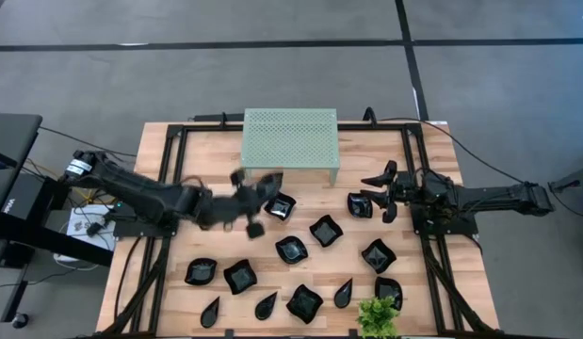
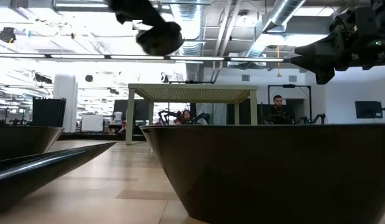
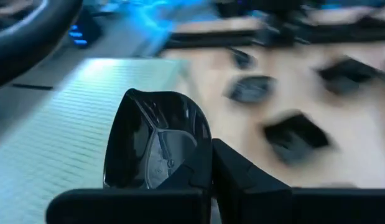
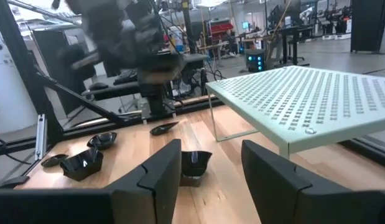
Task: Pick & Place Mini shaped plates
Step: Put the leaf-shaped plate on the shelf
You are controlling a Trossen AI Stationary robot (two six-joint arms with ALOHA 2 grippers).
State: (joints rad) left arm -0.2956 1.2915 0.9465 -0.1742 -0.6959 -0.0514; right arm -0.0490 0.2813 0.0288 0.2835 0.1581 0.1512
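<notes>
Several glossy black mini shaped plates (image 1: 325,230) lie on the wooden table, near and right of the pale green stand (image 1: 291,141). My left gripper (image 1: 265,186) hangs in the air at the stand's near edge, shut on one plate (image 3: 156,149). It shows high up in the low view, left gripper (image 2: 156,34). My right gripper (image 1: 378,200) is open and empty, hovering high by the right side of the table, well above a plate (image 1: 360,204). Another plate (image 4: 195,163) rests on the table beyond its fingers. My left gripper pinches the black plate by its rim (image 3: 191,163) between the two fingers. The plate is lifted clear of the table and stands on edge, its hollow side showing in the left wrist view. The view is blurred, so how far back it sits is not plain.
The stand (image 4: 304,99) rests on thin legs at the table's far middle. A small green plant (image 1: 378,315) sits at the near edge. Black frame rails (image 1: 418,160) run along the table's sides. In the low view a large dark plate (image 2: 267,168) fills the foreground. People sit in the room behind.
</notes>
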